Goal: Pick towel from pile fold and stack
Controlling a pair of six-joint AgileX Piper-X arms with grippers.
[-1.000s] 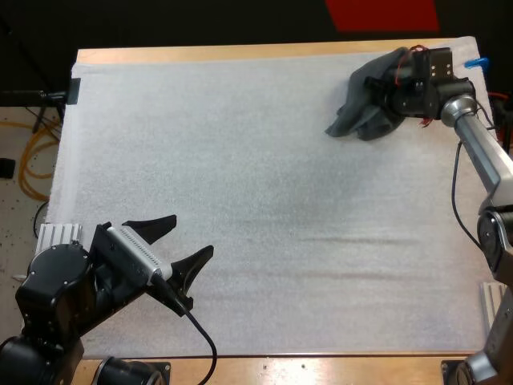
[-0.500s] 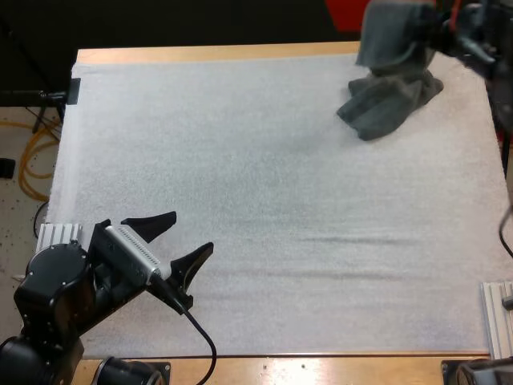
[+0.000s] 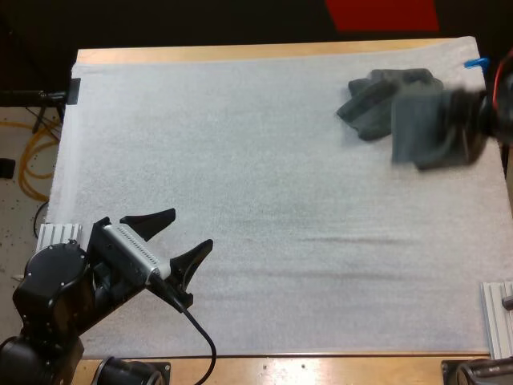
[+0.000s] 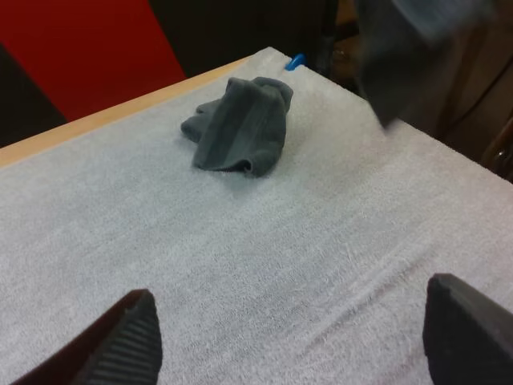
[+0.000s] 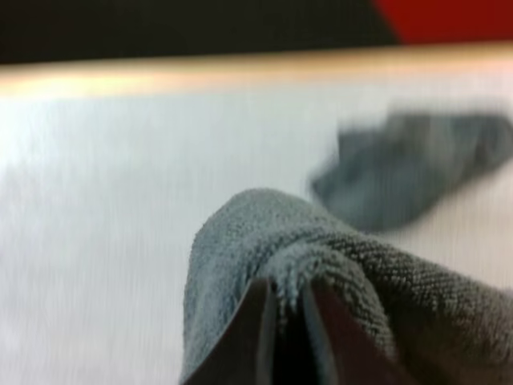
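Right gripper [image 5: 288, 321]: clenched on a bunched fold of the held towel [image 5: 256, 241], dark grey-green, one black finger pressing on each side of the cloth.

High view: the held towel hangs from that gripper over the far right part of the white mat [image 3: 240, 160], close to the mat's right edge. From the left wrist view it hangs above the mat, its lower end off the surface.

Crumpled towel [image 3: 375, 95]: same dark grey-green, lying in a loose heap on the mat near the far right corner. It sits just beside the held towel on the far-left side; I cannot tell whether the two touch.

Left gripper [image 3: 191, 230]: released, fingers spread wide and holding nothing. It hovers over the near left part of the mat, well apart from both towels.

Wooden table [image 3: 200, 53]: shows as a strip along the mat's far side.
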